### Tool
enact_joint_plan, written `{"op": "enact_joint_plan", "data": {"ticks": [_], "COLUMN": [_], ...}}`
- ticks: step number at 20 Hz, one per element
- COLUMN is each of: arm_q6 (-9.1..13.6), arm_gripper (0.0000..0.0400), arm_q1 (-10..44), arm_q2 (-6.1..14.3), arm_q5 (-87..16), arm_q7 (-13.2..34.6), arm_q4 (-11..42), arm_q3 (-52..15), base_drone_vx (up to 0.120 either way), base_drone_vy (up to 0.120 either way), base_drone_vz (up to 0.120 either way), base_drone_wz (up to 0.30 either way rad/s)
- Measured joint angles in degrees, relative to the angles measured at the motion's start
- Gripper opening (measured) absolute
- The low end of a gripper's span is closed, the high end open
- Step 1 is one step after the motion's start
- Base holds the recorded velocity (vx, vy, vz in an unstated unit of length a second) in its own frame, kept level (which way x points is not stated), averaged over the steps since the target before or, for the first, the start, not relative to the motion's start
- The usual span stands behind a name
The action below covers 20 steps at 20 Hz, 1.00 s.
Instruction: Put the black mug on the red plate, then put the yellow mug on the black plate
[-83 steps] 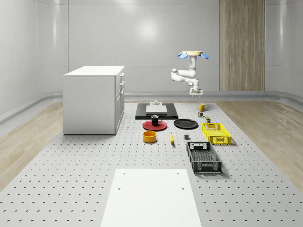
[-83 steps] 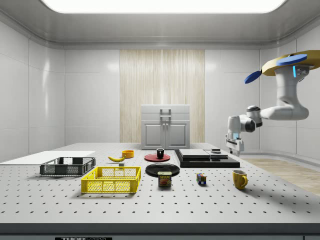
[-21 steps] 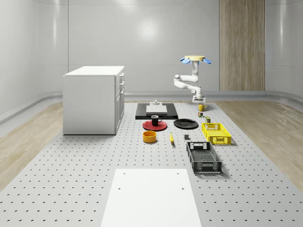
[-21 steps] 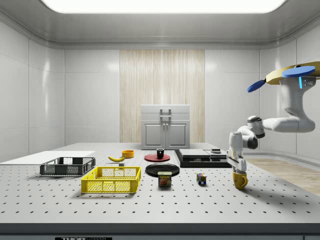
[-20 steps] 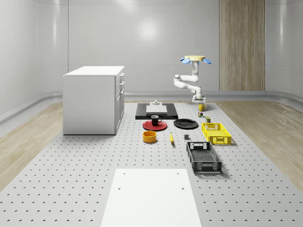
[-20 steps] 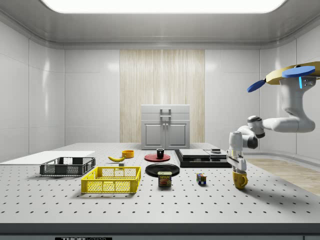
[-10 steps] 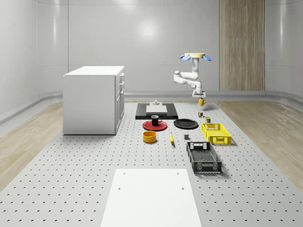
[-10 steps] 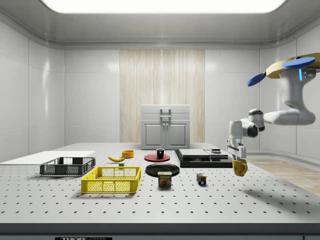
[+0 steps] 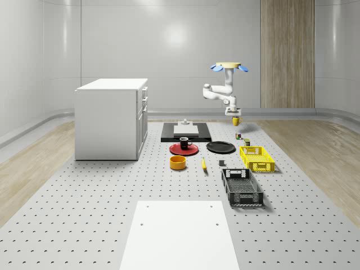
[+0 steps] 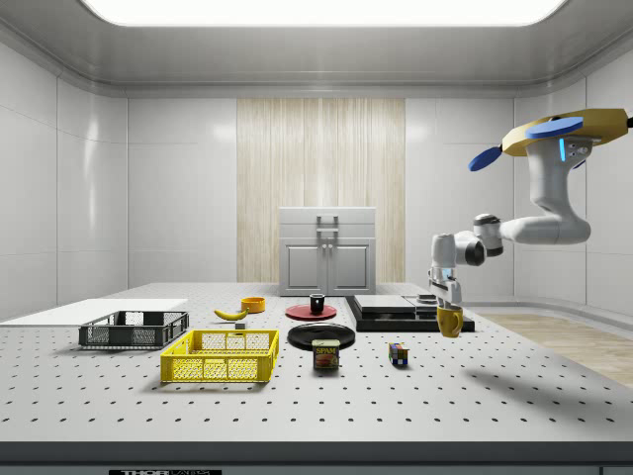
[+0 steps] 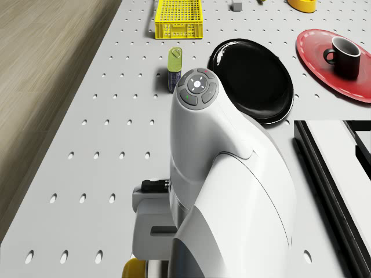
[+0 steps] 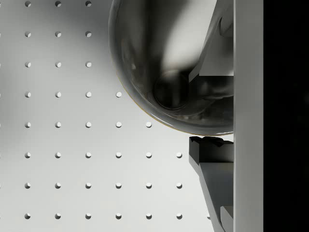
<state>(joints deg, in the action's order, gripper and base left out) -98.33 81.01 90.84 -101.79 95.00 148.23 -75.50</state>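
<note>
The yellow mug hangs in the air above the table, and my gripper is shut on its rim from above. From the side, the mug hangs under the gripper in front of the black slab's end. The wrist view looks into the mug's inside, with one finger outside the wall. The drone hovers over the table's far part, beyond the black plate. The black mug stands upright on the red plate. The drone view shows the black plate and the black mug.
A black slab with a white block lies behind the plates. A yellow crate and a black crate line the whole-scene view's right. A small cube, a can, a yellow bowl, a banana and a white cabinet are nearby.
The yellow mug has left the table and risen with the gripper. Drone, arm and mug have shifted toward the whole-scene view's left, nearer the black slab.
</note>
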Motion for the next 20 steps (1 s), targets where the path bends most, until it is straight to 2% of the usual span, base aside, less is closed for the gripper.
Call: {"op": "enact_joint_plan", "data": {"ticks": [1,20], "arm_q6": [0.0,-0.3], "arm_gripper": [0.011,0.011], "arm_q1": [0.0,0.1], "arm_q2": [0.0,0.4], "arm_q5": [0.0,0.2], "arm_q7": [0.0,0.1], "arm_q4": [0.0,0.0], "arm_q3": [0.0,0.0], "base_drone_vx": [0.12,0.12], "base_drone_vy": [-0.12,-0.12], "base_drone_vz": [0.12,0.0], "base_drone_wz": [0.0,0.0]}}
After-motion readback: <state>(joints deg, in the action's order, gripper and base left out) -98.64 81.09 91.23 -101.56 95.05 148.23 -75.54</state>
